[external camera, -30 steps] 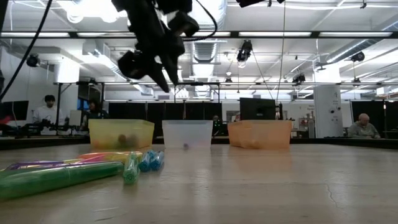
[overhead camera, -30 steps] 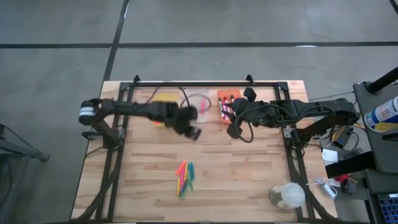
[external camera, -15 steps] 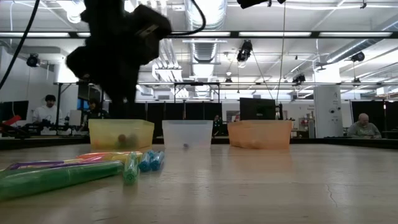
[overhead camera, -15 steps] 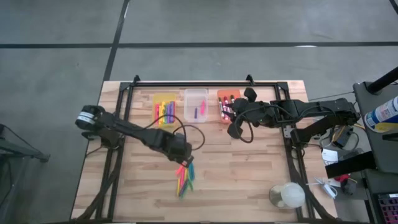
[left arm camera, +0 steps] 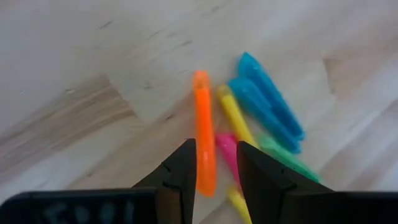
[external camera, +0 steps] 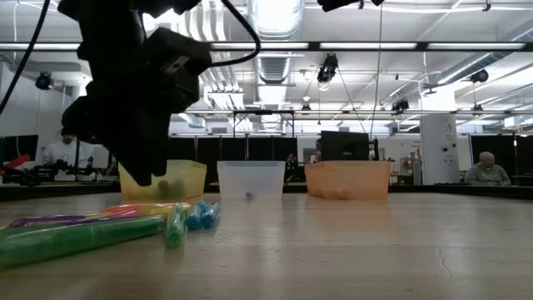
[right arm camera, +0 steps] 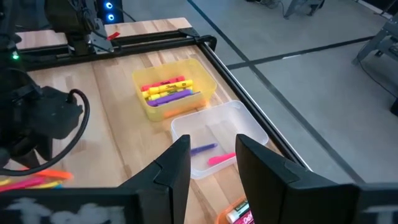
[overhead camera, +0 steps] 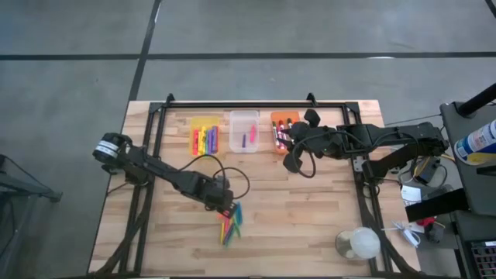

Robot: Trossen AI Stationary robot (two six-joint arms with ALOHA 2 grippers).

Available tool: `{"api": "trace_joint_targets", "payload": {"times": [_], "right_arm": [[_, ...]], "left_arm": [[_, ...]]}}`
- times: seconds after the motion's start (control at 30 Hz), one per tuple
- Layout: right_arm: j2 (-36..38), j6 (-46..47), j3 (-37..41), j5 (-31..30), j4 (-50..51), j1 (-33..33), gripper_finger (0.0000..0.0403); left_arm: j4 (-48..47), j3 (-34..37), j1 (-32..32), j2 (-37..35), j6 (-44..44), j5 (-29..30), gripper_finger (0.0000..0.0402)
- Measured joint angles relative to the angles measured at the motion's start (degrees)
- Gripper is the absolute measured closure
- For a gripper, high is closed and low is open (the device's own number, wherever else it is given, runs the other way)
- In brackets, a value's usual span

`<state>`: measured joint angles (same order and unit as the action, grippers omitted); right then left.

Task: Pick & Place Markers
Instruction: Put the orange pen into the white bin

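High view: left end effector (overhead camera: 225, 206) low over loose markers (overhead camera: 231, 221) on wooden counter (overhead camera: 310, 217); right end effector (overhead camera: 290, 147) beside orange bin (overhead camera: 273, 120); yellow bin (overhead camera: 204, 122) and clear bin (overhead camera: 244, 116) each with markers inside

Low view: markers (external camera: 108, 225) flat on counter, left arm above

Left wrist view: fingers (left arm camera: 180, 171) apart, empty, straddling orange marker (left arm camera: 203, 127)

Right wrist view: fingers (right arm camera: 177, 165) apart, empty

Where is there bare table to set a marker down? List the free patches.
Free: the wood between the loose markers and the table's left edge, and between that pile and the clear round object. Crowded: the back row of yellow bin, clear bin, orange bin, and under the left gripper.
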<state>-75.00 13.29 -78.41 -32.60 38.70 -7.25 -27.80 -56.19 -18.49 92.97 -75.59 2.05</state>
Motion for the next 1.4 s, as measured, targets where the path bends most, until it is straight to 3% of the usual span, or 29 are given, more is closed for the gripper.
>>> {"api": "trace_joint_targets", "payload": {"times": [0.23,0.7,1.07,1.4], "right_arm": [[0.0,-0.2,0.0,0.0,0.0,0.0,0.0282],[-0.1,-0.4,0.0,0.0,0.0,0.0,0.0282],[-0.1,-0.5,0.0,0.0,0.0,0.0,0.0282],[-0.1,-1.7,0.0,0.0,0.0,0.0,0.0282]], "left_arm": [[6.6,2.7,-0.5,0.7,2.5,0.7,0.0294],[5.8,2.6,-0.8,5.7,2.8,2.0,0.0294],[5.8,2.6,3.1,5.9,4.6,0.3,0.0377],[5.7,-0.4,7.0,3.4,6.9,5.1,0.0366]]}}
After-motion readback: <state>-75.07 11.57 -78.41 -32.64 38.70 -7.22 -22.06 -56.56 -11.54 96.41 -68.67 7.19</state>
